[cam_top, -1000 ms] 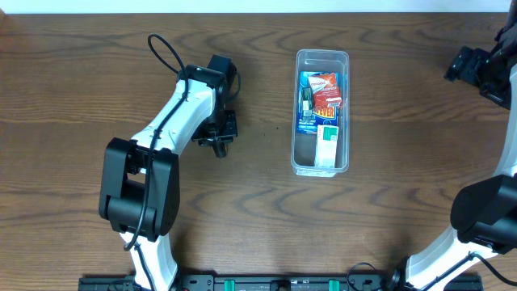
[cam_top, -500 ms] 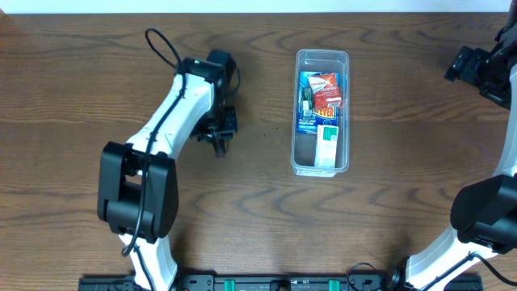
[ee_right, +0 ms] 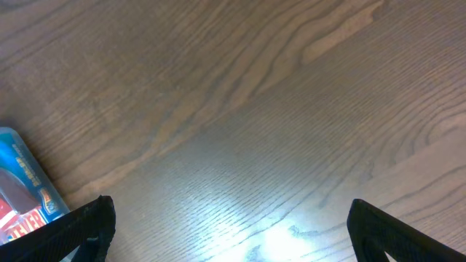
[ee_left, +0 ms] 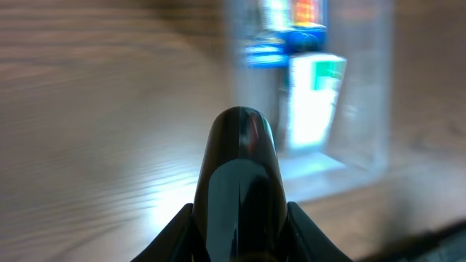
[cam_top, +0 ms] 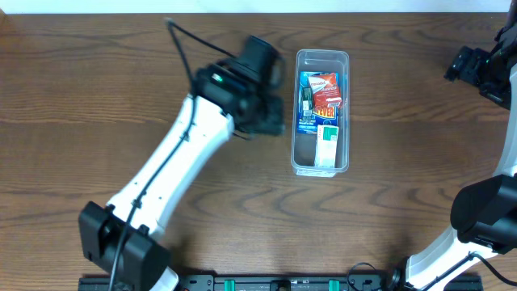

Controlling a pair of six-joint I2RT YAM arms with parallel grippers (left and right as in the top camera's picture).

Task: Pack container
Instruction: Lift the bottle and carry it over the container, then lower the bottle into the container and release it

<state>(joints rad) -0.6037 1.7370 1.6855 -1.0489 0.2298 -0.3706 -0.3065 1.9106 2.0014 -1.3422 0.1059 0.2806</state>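
Note:
The container (cam_top: 296, 155) is a clear, long plastic bin right of the table's middle. It holds a blue box (cam_top: 308, 109), a red box (cam_top: 326, 90) and a white and green box (cam_top: 326, 142). My left gripper (cam_top: 269, 120) is blurred by motion and sits just left of the container. In the left wrist view its fingers (ee_left: 240, 124) are closed on a dark object held between them, and the container (ee_left: 378, 87) is blurred ahead. My right gripper (cam_top: 470, 65) is at the far right edge, wide open and empty (ee_right: 233, 225).
The wooden table (cam_top: 388, 218) runs all round the container. The left arm's white links (cam_top: 174, 162) stretch diagonally from the front left. The right wrist view shows bare wood and the blue box's corner (ee_right: 18, 182) at its left edge.
My left arm has swung quickly to the right, from the table's left-centre to the container's left wall. The right arm and the boxes have not moved.

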